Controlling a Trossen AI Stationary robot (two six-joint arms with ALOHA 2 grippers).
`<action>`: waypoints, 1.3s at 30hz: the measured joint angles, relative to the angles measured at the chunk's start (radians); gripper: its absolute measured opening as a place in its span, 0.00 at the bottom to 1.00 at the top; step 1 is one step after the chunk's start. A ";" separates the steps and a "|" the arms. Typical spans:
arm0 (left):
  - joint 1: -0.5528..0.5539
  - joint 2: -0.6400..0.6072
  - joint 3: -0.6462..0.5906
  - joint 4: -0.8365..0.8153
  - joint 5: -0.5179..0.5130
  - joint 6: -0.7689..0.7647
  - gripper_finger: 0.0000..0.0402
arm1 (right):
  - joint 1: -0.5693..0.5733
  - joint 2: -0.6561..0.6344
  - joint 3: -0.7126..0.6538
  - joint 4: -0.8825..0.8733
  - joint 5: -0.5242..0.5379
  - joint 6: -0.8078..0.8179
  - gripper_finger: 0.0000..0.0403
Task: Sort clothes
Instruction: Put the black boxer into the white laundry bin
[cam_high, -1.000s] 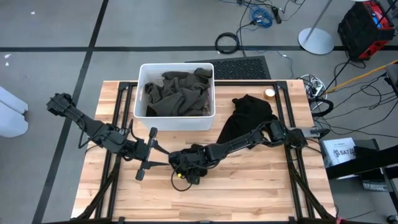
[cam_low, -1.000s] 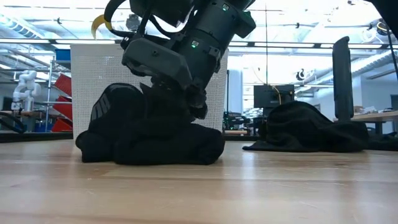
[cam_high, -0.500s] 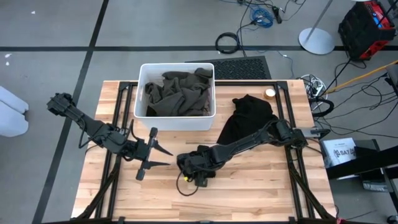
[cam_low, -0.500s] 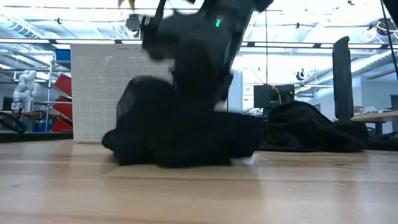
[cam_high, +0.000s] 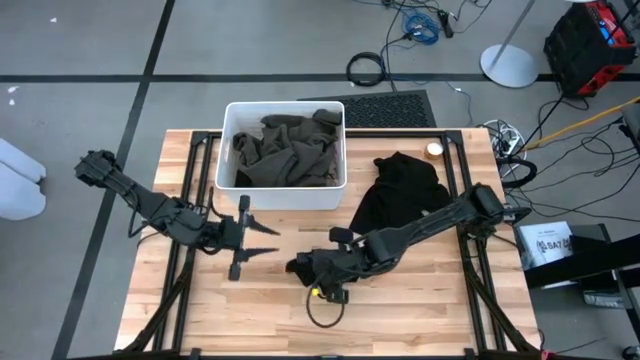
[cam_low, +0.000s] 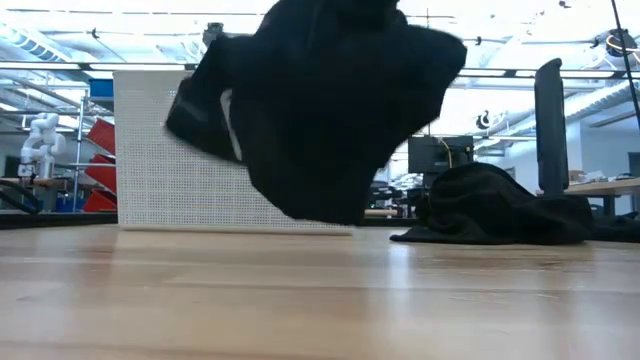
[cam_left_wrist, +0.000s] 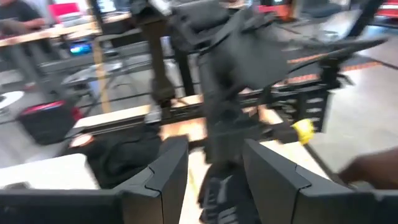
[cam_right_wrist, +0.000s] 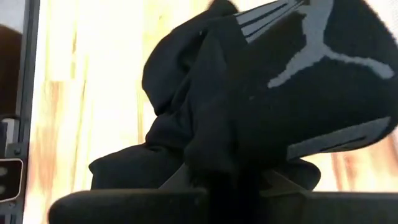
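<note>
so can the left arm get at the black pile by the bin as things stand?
Probably not directly. The right arm stretches across the table between the open left pincer and that black pile, with a black garment gripped in the right pincer. The white bin also crowds the path.

Bright, even overhead light; ceiling strip lights (cam_low: 90, 66) glare in the low view. The left wrist view is motion-blurred; shadows on the table (cam_high: 420, 300) are soft.

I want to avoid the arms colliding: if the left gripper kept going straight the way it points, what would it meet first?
Probably the right arm's wrist or gripper body; the left gripper points at it, open, though depth is unclear.
</note>
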 joint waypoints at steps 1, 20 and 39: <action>0.003 0.000 0.000 0.000 -0.022 -0.001 0.41 | 0.007 -0.011 0.000 -0.002 0.017 0.004 0.03; 0.018 0.068 0.000 -0.061 0.098 -0.087 0.41 | 0.083 -0.156 0.002 -0.028 0.102 0.038 0.03; 0.022 0.076 0.000 -0.051 -0.022 -0.051 0.41 | -0.123 -0.364 0.003 0.145 0.284 -0.305 0.03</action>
